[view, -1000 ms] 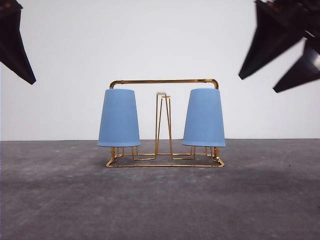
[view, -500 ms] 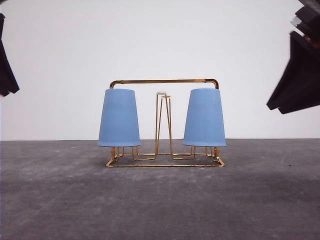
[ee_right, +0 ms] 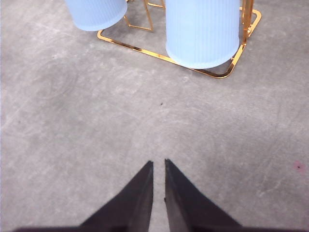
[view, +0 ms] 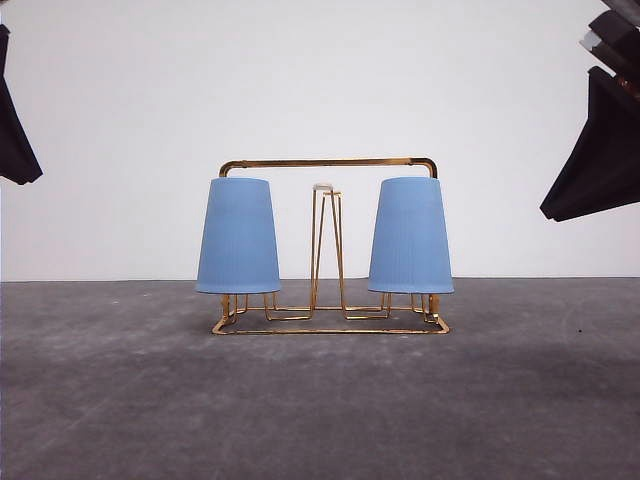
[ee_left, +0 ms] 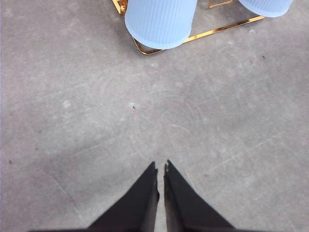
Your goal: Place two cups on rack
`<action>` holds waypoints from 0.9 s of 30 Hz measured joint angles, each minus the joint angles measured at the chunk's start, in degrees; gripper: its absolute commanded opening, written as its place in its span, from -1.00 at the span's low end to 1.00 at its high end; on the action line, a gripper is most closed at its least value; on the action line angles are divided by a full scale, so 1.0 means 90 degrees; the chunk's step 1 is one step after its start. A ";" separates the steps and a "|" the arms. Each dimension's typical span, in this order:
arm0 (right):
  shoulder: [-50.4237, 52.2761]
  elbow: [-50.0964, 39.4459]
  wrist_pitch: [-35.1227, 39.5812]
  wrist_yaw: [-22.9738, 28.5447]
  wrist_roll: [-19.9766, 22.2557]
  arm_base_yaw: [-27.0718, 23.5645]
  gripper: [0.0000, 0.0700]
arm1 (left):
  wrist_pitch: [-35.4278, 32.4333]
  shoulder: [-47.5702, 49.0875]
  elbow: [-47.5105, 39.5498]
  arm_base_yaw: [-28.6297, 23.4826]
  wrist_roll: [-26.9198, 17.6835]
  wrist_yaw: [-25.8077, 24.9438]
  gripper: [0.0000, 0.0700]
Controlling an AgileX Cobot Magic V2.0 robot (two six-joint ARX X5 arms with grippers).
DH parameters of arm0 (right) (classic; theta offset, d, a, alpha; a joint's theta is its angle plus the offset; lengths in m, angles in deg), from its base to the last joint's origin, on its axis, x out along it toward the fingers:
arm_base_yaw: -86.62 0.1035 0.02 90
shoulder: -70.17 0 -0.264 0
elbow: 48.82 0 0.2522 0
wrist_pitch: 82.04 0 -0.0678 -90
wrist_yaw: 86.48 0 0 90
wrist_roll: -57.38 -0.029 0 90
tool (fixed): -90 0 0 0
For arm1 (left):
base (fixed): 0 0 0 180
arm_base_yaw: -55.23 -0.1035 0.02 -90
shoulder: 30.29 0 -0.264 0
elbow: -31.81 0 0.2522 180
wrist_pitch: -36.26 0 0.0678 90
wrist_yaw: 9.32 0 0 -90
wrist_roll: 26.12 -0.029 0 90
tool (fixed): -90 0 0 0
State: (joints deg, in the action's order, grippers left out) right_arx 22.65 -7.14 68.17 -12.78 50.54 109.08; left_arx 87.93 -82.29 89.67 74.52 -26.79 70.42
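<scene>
On grey table (view: 320, 400), rack (view: 328, 162), white wall (view: 320, 80)

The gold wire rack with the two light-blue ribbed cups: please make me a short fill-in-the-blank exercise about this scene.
1. The two light-blue ribbed plastic cups sit on the gold wire rack with their open ends facing ____.
2. The number of cups on the rack is ____.
3. The white-tipped prong between the cups carries ____ cup.
4. The left gripper holds ____.

Missing words: down; two; no; nothing

Front view low, level, facing the rack (view: 328, 245); 2 wrist views looking steeply down, sharing its cups (ee_left: 159, 21).
</scene>
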 measured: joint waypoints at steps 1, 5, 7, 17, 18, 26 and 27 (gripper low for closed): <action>0.0000 0.0000 0.0000 0.0000 0.0000 0.0000 -0.88 | 0.0003 0.0020 0.0000 -0.0002 0.0000 0.0000 -1.00; 0.0000 0.0000 0.0002 0.0000 -0.0001 0.0000 -0.88 | -0.0321 0.0446 -0.0190 -0.0095 -0.0067 -0.0007 -1.00; 0.0000 0.0000 0.0002 0.0000 -0.0001 0.0000 -0.88 | -0.0891 0.0973 -0.0688 -0.0242 -0.0068 -0.0014 -1.00; 0.0000 0.0000 0.0002 0.0000 -0.0001 0.0000 -0.88 | -0.2588 0.4462 -0.3666 -0.1204 -0.0037 0.0902 -1.00; 0.0000 0.0000 0.0002 0.0000 -0.0001 0.0000 -0.88 | -0.2600 0.4732 -0.3822 -0.1282 -0.0026 0.1069 -1.00; 0.0000 0.0000 0.0002 0.0000 -0.0001 0.0000 -0.88 | -0.2662 0.5731 -0.4582 -0.1619 0.0010 0.1270 -1.00; 0.0000 0.0000 0.0002 0.0000 -0.0001 0.0000 -0.88 | -0.2800 0.5748 -0.4632 -0.1626 0.0013 0.1273 -1.00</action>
State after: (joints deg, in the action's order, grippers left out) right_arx 22.65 -7.14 68.19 -12.78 50.53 109.08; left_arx 62.73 -30.55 47.98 59.89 -26.68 81.88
